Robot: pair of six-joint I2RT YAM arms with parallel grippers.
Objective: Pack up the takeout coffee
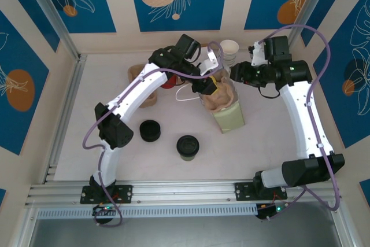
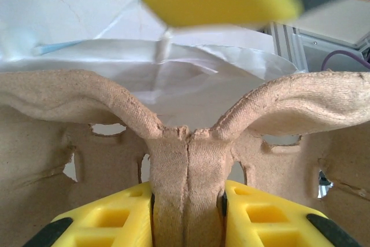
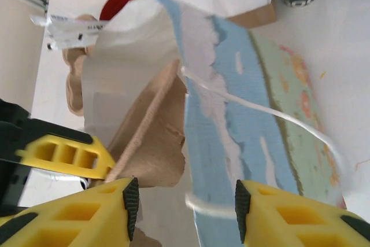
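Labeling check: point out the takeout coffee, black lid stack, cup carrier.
takeout coffee [image 1: 187, 144], top external view, middle of its black lid.
black lid stack [image 1: 151, 129], top external view, top lid's centre.
cup carrier [image 2: 188, 177], left wrist view, centre rib.

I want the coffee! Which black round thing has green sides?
The takeout coffee, the right-hand one, nearest the front edge. The black lid stack beside it is all black.
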